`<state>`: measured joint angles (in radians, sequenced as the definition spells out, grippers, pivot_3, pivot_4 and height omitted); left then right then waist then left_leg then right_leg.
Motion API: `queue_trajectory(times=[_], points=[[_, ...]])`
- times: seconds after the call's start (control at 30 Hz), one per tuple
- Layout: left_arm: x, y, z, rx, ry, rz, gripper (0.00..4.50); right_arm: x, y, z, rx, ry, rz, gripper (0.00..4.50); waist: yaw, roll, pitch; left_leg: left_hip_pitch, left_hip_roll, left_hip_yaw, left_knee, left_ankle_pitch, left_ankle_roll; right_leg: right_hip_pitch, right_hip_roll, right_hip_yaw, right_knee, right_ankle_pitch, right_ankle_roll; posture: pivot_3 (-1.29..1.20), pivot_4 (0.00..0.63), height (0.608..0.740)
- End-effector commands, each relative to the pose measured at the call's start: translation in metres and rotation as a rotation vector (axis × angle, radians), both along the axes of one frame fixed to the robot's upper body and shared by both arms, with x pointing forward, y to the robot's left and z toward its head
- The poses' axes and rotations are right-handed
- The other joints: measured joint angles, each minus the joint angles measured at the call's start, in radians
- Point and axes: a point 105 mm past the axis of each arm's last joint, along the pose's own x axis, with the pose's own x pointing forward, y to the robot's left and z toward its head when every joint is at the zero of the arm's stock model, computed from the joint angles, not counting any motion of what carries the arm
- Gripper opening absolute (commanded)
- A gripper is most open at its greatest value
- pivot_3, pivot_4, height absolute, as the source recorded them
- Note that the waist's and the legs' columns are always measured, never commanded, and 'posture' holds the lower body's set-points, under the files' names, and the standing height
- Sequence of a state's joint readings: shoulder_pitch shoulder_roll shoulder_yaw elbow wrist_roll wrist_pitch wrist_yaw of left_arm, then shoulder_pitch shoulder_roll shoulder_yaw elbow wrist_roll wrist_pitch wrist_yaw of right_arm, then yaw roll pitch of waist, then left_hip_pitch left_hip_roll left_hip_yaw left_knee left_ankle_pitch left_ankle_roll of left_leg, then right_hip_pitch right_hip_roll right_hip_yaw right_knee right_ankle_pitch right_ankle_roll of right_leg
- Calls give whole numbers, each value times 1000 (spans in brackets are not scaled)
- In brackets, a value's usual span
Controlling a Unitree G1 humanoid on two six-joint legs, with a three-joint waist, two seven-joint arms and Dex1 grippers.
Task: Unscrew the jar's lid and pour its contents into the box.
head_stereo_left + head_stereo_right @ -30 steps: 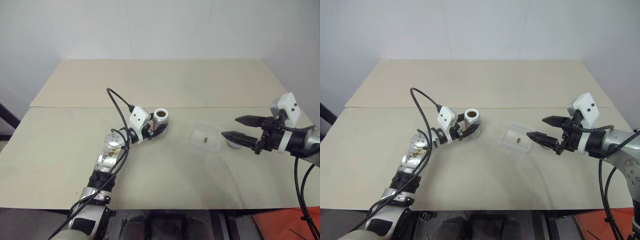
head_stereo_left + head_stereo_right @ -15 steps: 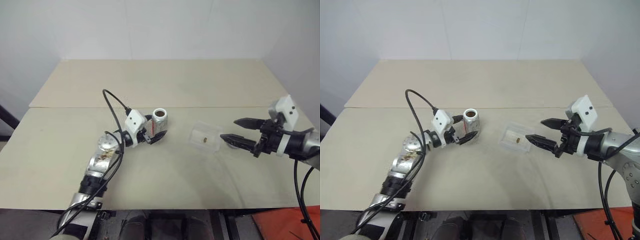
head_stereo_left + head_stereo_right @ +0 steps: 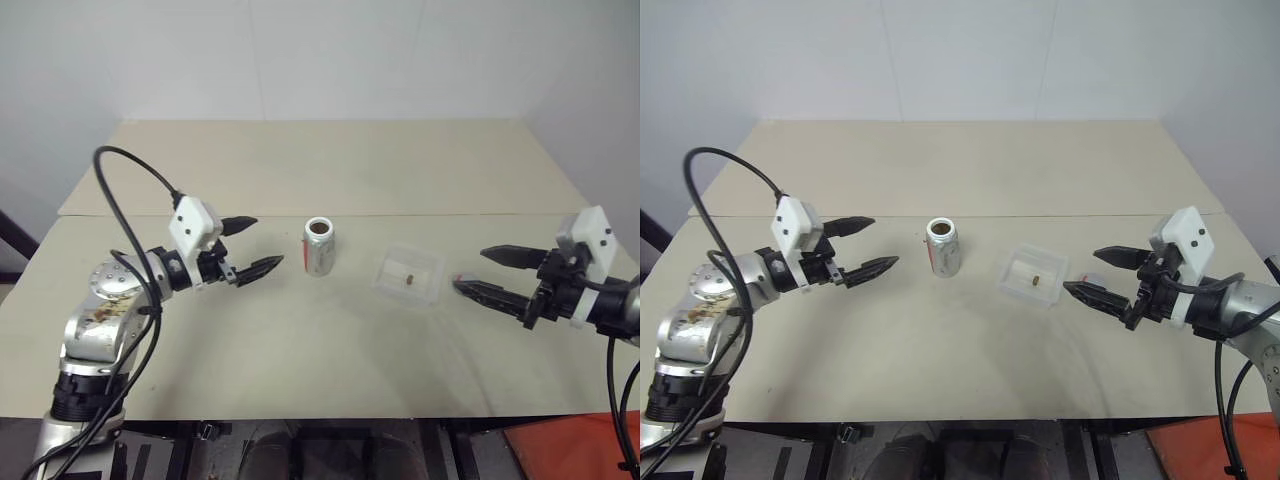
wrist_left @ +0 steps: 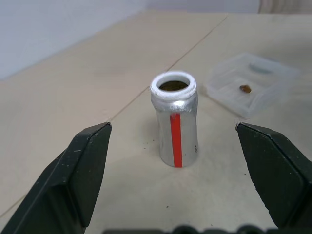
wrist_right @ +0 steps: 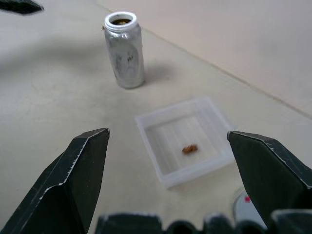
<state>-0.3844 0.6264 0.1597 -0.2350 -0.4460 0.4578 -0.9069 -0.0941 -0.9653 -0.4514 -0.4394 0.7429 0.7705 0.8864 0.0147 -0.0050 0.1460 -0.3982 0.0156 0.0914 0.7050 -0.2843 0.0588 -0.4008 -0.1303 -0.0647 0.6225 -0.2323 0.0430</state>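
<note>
Jar: stands upright and uncapped on the table, just left of centre in the left eye view; silvery body, white rim, vertical red stripe on the side that faces the left wrist camera; something brown shows inside the mouth.
Box: clear shallow tray lying flat on the table, right of centre in the left eye view, near the jar but apart from it.
Contents: 1 tiny brown bit lying on the floor of the box, about mid-tray.
Lid: small grey cap with a red mark, on the table just right of the box, partly hidden by the lower finger of the right gripper; its edge shows at the lower right of the right wrist view.
Left gripper: at mid-left of the left eye view, 2 black fingers spread wide apart, tips aimed at the jar, clear of it, holding nothing.
Right gripper: at the right edge of the left eye view, fingers spread wide, pointing toward the box, empty; the lower fingertip is right by the lid, contact cannot be told.
Table seam: a straight line across the tabletop behind the jar and box.
</note>
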Motion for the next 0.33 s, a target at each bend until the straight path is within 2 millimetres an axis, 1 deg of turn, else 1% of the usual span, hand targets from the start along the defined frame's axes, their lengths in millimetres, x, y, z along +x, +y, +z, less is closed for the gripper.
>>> queue_trajectory(times=[0.03,0.1,0.2,0.33], points=[[-7,2,8,20,-24,-41,4459,0,-6,13,-34,-74,-1,4500,-1,0,0,0,0,0,0,0,0,0,0,0,0,0,0,0,150,740],[-11,3,6,29,-3,-59,4459,0,-7,12,-37,-70,5,4500,-2,0,0,0,0,1,0,0,0,-1,0,0,0,0,0,0,150,740],[-14,3,9,12,-7,-90,4459,1,-7,11,-33,-90,7,4500,-2,0,0,0,0,1,-1,0,0,-1,0,0,0,0,0,0,150,740],[-17,3,10,-1,33,-129,4459,1,-7,12,-21,-92,10,4500,-2,0,0,0,0,1,-1,0,0,-1,0,0,0,0,0,0,150,740]])
